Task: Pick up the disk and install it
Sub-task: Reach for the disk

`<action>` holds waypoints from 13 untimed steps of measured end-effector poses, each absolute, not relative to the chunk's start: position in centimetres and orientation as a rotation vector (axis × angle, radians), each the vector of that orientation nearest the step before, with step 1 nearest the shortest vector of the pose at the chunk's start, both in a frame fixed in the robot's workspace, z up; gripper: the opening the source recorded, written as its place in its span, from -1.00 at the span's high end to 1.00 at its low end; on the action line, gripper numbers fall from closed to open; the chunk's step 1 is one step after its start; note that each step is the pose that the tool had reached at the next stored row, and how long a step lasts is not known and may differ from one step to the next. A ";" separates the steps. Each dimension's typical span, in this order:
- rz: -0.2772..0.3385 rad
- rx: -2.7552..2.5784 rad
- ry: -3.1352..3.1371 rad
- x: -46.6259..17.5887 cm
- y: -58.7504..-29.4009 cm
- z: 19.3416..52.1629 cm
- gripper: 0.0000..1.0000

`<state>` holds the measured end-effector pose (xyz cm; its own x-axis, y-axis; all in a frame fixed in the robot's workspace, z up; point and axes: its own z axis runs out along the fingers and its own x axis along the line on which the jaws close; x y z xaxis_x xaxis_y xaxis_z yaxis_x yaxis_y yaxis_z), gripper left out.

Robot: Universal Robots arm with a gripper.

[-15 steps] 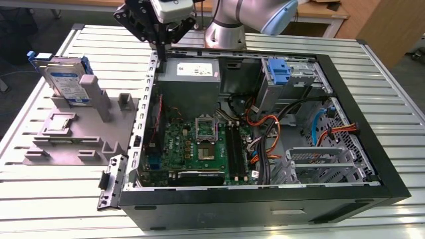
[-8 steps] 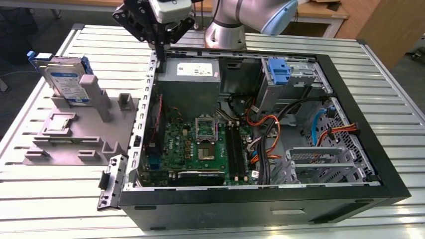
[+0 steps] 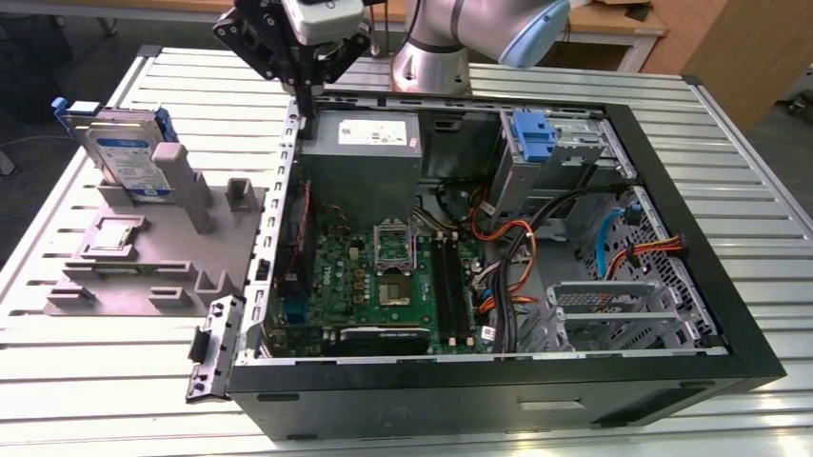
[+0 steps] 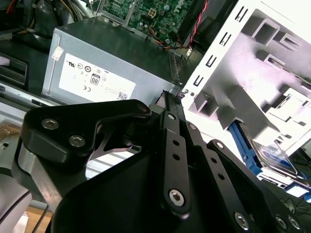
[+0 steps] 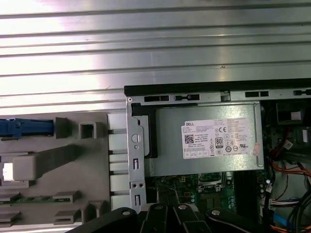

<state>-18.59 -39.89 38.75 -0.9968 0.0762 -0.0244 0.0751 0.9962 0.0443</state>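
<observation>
The silver arm (image 3: 445, 38) comes in from the top centre of the exterior view, wrist bent, its black gripper (image 3: 303, 103) pointing straight down. It hangs over the upper left corner of the open computer case (image 3: 508, 386), right above the power supply (image 3: 362, 143). In the second wrist view the gripper (image 4: 171, 97) has its bolted black link bars running to a narrow point, fingers pressed together with nothing between them.

The disk (image 3: 128, 152) is in the upper left of the exterior view, well apart from the gripper. It stands on edge in a matte grey moulded fixture (image 3: 128, 257), a flat silver slab with a white-and-blue label in a glossy blue plastic frame.

The table (image 3: 102, 381) is ribbed bright metal. The power supply is a dull grey sheet-metal box with a white sticker, and the green motherboard (image 3: 381, 276) lies flat inside the case.
</observation>
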 end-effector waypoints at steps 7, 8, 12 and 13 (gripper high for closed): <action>0.068 0.118 3.112 -18.8 -39.9 38.7 0.80; 0.068 0.118 3.112 -18.8 -39.9 38.7 0.80; 0.068 0.118 3.112 -18.9 -39.9 38.7 0.80; 0.068 0.118 3.112 -18.9 -39.9 38.7 0.80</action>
<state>-18.95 -39.89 38.70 -0.9968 0.0762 -0.0245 0.0751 0.9962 0.0444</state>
